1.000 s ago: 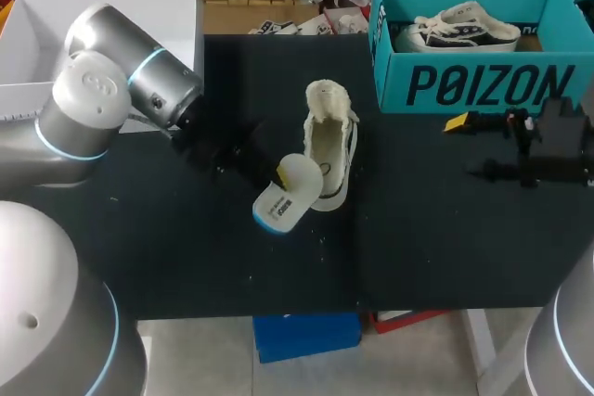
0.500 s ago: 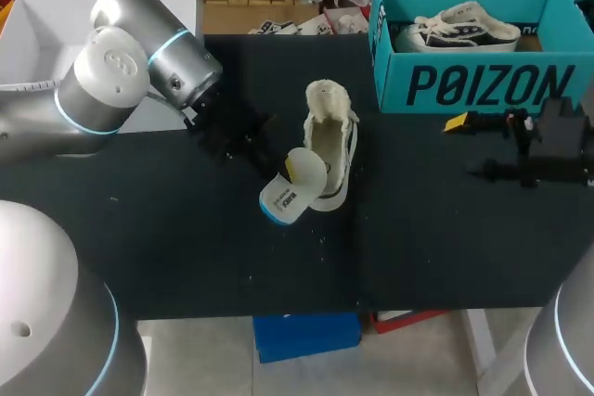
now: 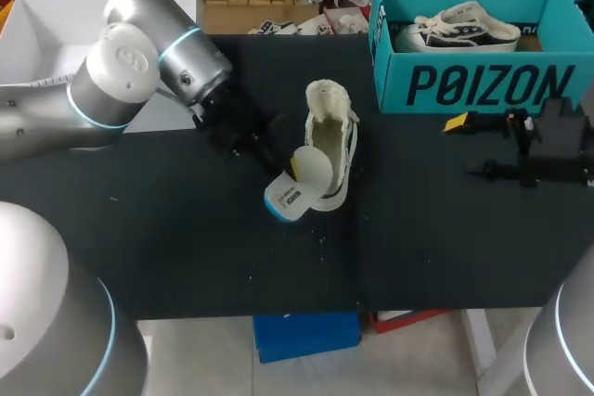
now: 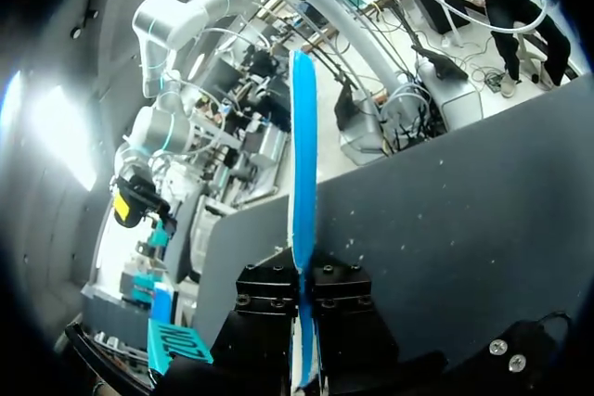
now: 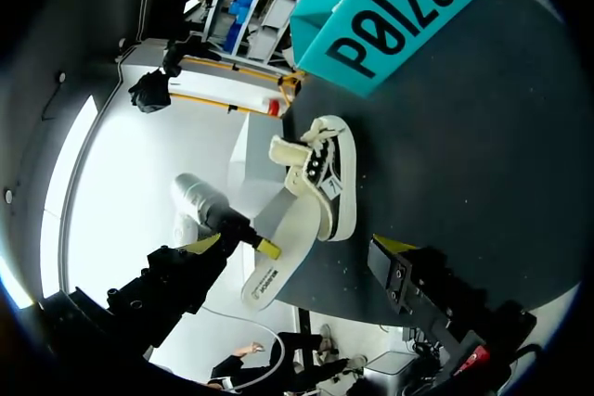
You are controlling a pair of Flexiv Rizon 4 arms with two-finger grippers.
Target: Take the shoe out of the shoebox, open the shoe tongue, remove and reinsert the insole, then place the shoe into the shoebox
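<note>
A cream high-top shoe [image 3: 331, 141] lies on the black table [image 3: 186, 248], its opening toward the far side. My left gripper [image 3: 283, 159] is shut on the white insole [image 3: 299, 187] with a blue underside, holding it tilted against the shoe's near end. From the left wrist, the insole [image 4: 302, 192] shows edge-on as a blue strip pinched between the fingers [image 4: 269, 289]. Off to the right my right gripper [image 3: 483, 146] stands open and empty, in front of the teal shoebox [image 3: 483, 85]. Its wrist view looks across at the shoe [image 5: 327, 178] and the insole [image 5: 278, 261].
Inside the teal shoebox lies a second shoe [image 3: 459, 30], black and cream with white laces. A white box [image 3: 37, 44] stands at the table's far left corner, behind my left arm [image 3: 139, 71]. Small white crumbs dot the table near the shoe.
My left arm has swung right and away from me, carrying the insole closer to the shoe and turning it more upright. The right arm has not moved.
</note>
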